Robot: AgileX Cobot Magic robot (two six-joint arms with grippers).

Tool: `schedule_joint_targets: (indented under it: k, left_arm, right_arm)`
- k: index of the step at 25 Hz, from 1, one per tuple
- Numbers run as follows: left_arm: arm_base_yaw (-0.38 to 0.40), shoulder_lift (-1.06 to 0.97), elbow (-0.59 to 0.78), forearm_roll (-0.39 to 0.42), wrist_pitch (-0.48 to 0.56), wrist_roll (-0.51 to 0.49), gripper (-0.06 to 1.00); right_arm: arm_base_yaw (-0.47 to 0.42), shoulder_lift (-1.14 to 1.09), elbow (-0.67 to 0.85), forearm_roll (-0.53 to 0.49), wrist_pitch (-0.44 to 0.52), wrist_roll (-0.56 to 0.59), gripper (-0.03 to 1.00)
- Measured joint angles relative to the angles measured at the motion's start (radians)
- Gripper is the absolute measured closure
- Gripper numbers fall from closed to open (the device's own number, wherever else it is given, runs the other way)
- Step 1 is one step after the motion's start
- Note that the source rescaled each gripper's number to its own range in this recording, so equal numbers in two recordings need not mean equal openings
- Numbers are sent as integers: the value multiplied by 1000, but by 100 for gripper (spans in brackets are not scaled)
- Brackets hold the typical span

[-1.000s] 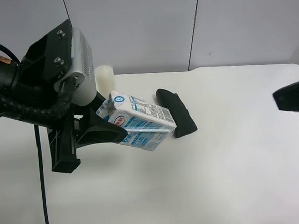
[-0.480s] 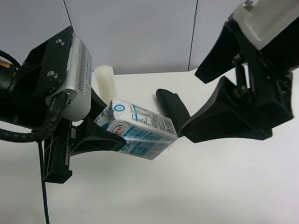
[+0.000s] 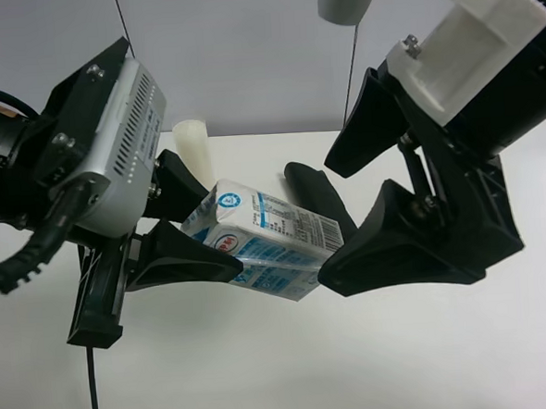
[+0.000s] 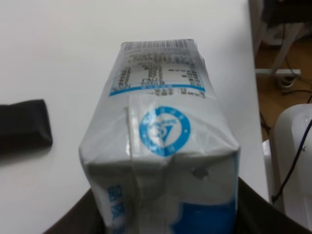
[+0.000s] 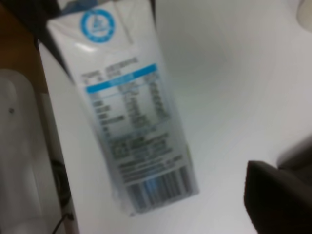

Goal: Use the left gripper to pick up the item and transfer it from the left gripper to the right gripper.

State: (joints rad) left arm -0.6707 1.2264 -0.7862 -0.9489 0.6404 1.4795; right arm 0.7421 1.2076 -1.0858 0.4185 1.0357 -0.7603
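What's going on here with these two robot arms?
The left end effector has a small white-and-blue drink carton clamped above the table. The right end effector is open, its jaws either side of the carton's barcode end without gripping it, so the handover isn't done. A white candle and a dark pouch sit behind.

carton (image 3: 276, 230) print blurred, nothing legible
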Motion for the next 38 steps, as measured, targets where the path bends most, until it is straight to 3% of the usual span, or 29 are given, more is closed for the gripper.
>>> schedule_joint_targets:
  k: [7,19,29,38]
  left_arm:
    - [0,0,0,-48,24,75,94]
    - [0,0,0,-50,28,92,94]
    - [0,0,0,-53,33,98,94]
    - [0,0,0,-153,45,163,94]
  right_arm:
    - [0,43,0,-19,-10,-36,-3]
    - [0,126,0,61,-17,-121,-3]
    - [0,127,0,30,-33,-160,-3]
    - [0,128,0,22,-34,-161,-1]
